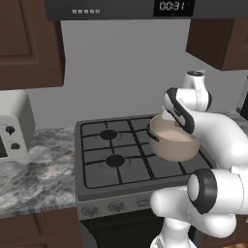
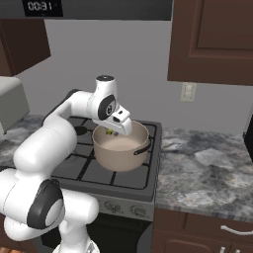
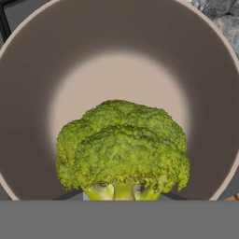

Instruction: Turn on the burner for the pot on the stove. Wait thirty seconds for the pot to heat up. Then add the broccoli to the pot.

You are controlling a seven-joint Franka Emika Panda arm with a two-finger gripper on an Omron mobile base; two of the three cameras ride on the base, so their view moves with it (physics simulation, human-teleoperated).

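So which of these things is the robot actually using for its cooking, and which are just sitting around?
Using:
- wide beige-tan pot
- grey gas stove with black grates
- yellow-green broccoli floret, held above the pot
- gripper, shut on the broccoli

Just sitting around:
- white boxy appliance with dark dials
- grey marbled counter
- brown wooden cabinets

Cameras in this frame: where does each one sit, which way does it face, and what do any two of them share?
Left base view: behind the arm's left, facing the stove; arm at lower right.
Right base view: behind its right, facing the pot; arm at lower left, gripper over the rim.
Hand view: on the hand, looking down into the pot past the held broccoli.
All share the pot.
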